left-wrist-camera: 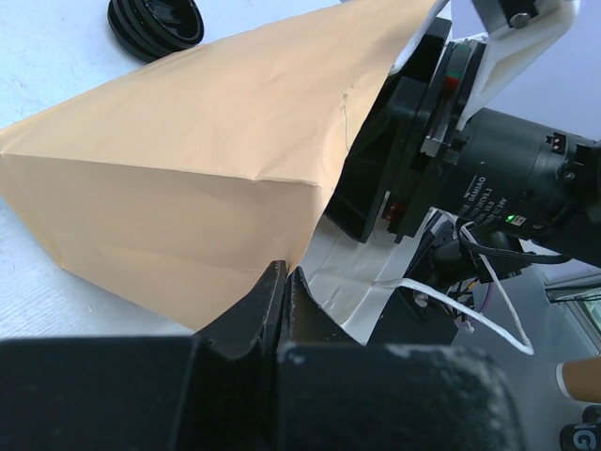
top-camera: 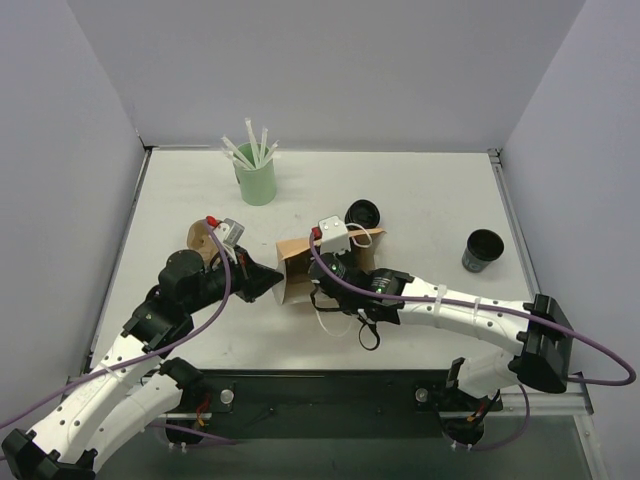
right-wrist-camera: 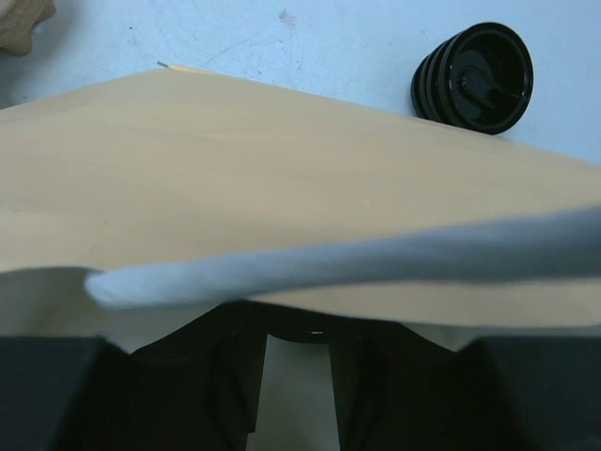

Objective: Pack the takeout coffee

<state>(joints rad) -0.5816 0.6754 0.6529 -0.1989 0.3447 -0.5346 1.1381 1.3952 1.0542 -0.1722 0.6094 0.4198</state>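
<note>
While outstretched, both arms [top-camera: 460, 305] at bag [top-camera: 297, 265].

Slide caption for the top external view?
Left gripper and right gripper meet at a brown paper bag held upright; black cup and lid sit apart, outside it.

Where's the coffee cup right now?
Top view: the black cup stands upright near the right edge of the table, apart from the paper bag. The black lid lies to its left, beside the bag.
</note>
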